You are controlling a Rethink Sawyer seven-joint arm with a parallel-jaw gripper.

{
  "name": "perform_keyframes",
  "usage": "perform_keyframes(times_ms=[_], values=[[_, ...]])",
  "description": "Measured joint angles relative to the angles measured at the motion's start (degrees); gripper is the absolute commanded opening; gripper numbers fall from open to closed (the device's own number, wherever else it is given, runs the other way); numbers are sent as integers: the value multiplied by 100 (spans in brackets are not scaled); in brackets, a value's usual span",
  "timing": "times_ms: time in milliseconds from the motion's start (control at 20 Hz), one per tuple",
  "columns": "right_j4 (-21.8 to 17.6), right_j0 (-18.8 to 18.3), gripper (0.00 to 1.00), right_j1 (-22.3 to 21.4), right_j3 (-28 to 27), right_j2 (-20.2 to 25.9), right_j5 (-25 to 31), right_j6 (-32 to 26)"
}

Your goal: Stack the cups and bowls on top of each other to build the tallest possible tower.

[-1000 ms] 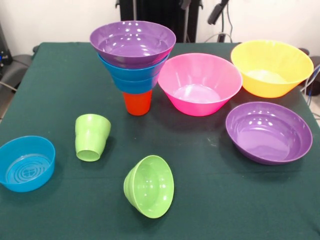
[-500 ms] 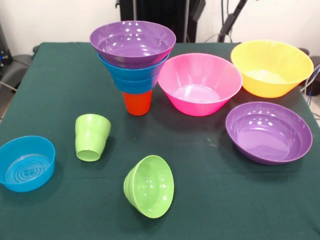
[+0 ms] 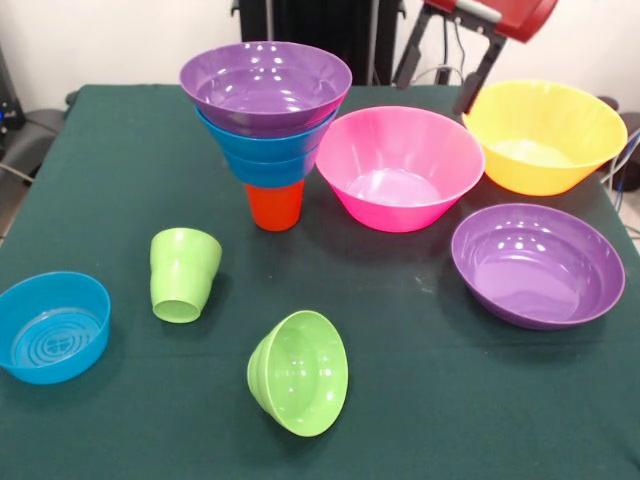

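The gripper [image 3: 438, 78] hangs at the far edge of the table [image 3: 400, 400], above the gap between the pink bowl [image 3: 400, 165] and the yellow-orange bowl [image 3: 543, 135], its two dark fingers [image 3: 408, 62] spread apart with nothing between them. The tower [image 3: 266, 120] stands left of the pink bowl: an orange cup [image 3: 274, 205] at the base, blue bowls [image 3: 265, 150] nested on it, a purple bowl [image 3: 265, 85] on top (widest at the rim). A second purple bowl [image 3: 537, 265] sits upright at the right. The lime green cup [image 3: 183, 273] lies on its side, the small lime green bowl [image 3: 298, 372] lies tipped on its side, and a lone blue bowl [image 3: 52, 327] rests at the left edge.
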Motion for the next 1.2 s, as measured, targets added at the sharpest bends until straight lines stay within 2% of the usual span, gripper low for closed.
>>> perform_keyframes(times_ms=[850, 1200], values=[[285, 142, 100, 710, 173, -7, -691, 100], [445, 142, 100, 892, 406, -7, -1203, 111]])
